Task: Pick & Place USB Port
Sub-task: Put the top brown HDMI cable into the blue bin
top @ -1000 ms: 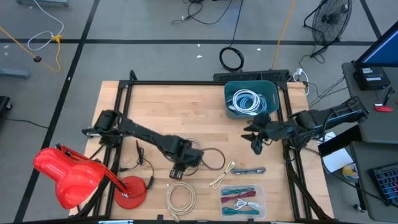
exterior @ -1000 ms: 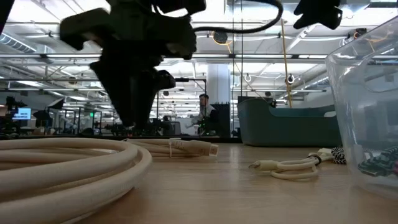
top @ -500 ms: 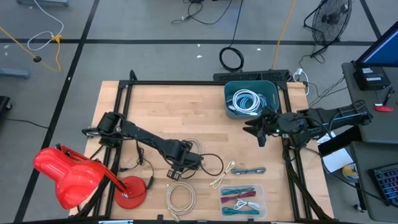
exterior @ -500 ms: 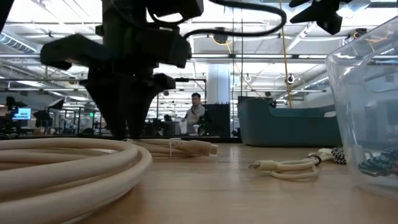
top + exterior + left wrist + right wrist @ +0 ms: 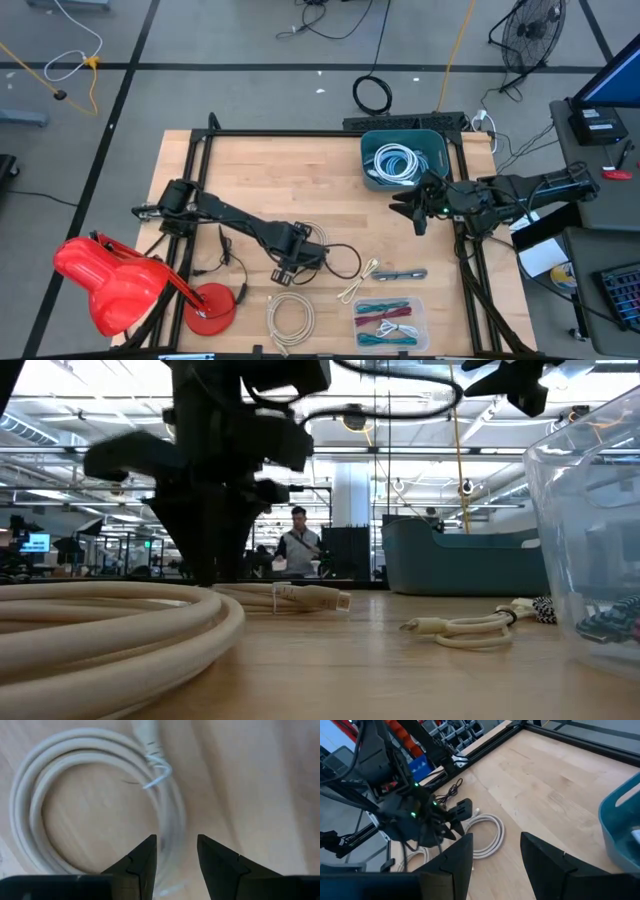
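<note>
My left gripper point(image 5: 175, 852) is open and points down at a beige cable coil point(image 5: 95, 805) that lies flat on the wooden table. Its fingers stand on either side of one side of the coil, and no touch shows. In the high view the left gripper point(image 5: 286, 268) is at the table's middle, near side, next to this coil point(image 5: 313, 236). My right gripper point(image 5: 412, 215) is open and empty. It hangs in the air just in front of the teal bin point(image 5: 372, 150), which holds white cables.
A second beige coil point(image 5: 290, 318) lies at the near edge. A clear tray point(image 5: 357, 305) of coloured cables sits to its right. A small pale cable point(image 5: 358, 285) and a grey piece point(image 5: 400, 273) lie just behind the tray. A black cable loop point(image 5: 345, 260) is beside the left gripper. A red lamp point(image 5: 110, 280) stands at the near left.
My right gripper has drawn back toward the table's right and far side, closer to the teal bin, and stays open. My left gripper has come down slightly over the coil. The coil has not moved.
</note>
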`<state>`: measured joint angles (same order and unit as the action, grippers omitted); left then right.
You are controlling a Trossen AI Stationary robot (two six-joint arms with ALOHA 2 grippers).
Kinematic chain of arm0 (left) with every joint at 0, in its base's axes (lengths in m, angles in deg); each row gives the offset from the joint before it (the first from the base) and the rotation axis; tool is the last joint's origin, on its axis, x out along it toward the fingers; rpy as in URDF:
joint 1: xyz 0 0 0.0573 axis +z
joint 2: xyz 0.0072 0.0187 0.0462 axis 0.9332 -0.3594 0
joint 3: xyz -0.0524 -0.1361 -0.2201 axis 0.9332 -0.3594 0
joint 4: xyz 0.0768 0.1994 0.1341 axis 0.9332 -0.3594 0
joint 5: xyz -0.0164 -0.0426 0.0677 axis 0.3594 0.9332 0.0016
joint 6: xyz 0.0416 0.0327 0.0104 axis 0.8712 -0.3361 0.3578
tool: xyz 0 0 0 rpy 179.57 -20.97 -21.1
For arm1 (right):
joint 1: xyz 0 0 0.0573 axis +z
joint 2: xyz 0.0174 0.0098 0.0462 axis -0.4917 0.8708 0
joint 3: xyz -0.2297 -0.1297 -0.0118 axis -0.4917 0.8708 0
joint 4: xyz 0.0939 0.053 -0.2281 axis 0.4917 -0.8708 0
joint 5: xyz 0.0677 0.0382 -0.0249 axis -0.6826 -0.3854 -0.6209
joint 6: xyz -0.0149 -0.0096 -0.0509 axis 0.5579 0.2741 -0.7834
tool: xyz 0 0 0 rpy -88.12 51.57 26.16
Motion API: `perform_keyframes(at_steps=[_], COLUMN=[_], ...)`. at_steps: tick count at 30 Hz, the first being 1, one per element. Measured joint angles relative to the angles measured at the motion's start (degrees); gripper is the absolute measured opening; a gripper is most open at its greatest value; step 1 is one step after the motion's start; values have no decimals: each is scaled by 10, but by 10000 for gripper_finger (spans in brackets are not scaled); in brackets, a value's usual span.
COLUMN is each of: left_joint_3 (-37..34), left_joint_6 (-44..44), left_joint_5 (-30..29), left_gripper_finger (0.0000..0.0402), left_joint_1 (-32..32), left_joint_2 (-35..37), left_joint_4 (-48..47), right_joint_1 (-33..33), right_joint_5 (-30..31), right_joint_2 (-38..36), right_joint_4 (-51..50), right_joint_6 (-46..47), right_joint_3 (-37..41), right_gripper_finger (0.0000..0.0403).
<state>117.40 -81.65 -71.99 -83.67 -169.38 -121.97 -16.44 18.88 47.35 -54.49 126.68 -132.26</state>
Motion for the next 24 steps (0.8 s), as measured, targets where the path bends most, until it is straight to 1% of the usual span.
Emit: perform_keyframes(at_steps=[7, 13, 18, 21, 24], left_joint_3=[0, 0, 0, 0, 0], left_joint_6=[-4, -5, -24, -41, -57], left_joint_5=[2, 24, 18, 15, 12], left_gripper_finger=[145, 145, 143, 120, 75], left_joint_1=[10, 11, 6, 5, 6], left_joint_2=[-18, -30, -30, -30, -30], left_joint_4=[11, 7, 18, 17, 17], right_joint_1=[-1, -1, -1, -1, -1], right_joint_5=[-2, -4, -16, -16, -16], right_joint_2=[0, 0, 0, 0, 0], right_joint_4=[0, 0, -1, -1, -1], right_joint_6=[1, 2, 2, 2, 6], right_joint_3=[0, 0, 0, 0, 0], right_gripper_finger=[155, 155, 155, 155, 155])
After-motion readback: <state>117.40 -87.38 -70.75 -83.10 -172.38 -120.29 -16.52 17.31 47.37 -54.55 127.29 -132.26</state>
